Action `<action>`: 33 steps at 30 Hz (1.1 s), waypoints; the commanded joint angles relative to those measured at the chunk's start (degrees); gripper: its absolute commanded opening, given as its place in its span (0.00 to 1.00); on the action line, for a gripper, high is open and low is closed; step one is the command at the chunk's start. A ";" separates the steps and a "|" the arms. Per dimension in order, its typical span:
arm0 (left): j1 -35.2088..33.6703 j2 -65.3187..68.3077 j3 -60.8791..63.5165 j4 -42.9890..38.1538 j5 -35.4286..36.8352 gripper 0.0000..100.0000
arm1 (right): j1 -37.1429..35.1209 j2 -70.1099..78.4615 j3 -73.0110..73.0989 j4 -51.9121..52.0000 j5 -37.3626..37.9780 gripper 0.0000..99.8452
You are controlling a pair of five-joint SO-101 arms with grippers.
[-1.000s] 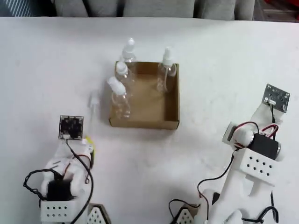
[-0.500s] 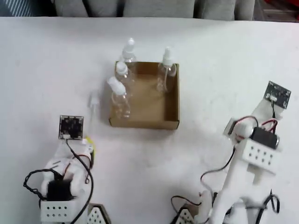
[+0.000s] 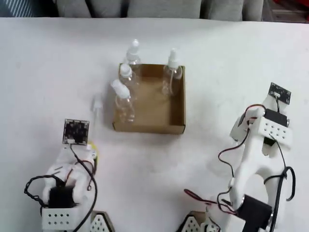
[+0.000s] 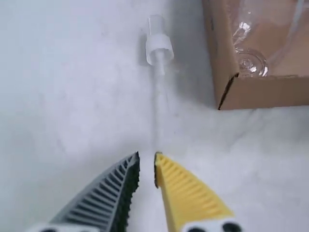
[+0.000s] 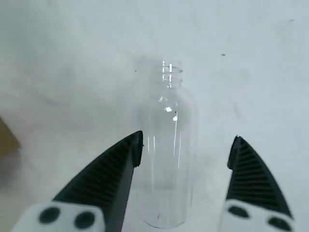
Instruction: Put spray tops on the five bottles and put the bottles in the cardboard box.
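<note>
The last bottle [image 5: 169,125] lies capless on the table [image 3: 48,58], apart from the box [image 3: 149,126], its long axis running straight away from the right gripper [image 5: 187,142], neck farthest. That claw is spread wide and empty, one jaw on each side of the body, so this arm is nearer. The left gripper [image 4: 146,162], almost shut and empty, points at the spray top [image 4: 158,46], whose tube trails back toward it
</note>
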 commanded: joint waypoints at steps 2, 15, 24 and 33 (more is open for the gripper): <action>0.04 -0.66 -0.26 0.35 -2.29 0.07 | 0.22 1.19 -2.55 -0.57 -0.53 0.25; 0.04 -0.66 -0.26 0.35 -2.37 0.07 | -3.21 8.57 -2.55 -5.85 -0.53 0.25; 0.04 -0.66 -0.26 0.35 -2.46 0.07 | -3.21 13.32 -2.55 -9.54 -0.53 0.25; -0.04 -0.66 -0.26 0.35 -2.55 0.07 | -3.21 14.20 -2.64 -12.26 -0.44 0.08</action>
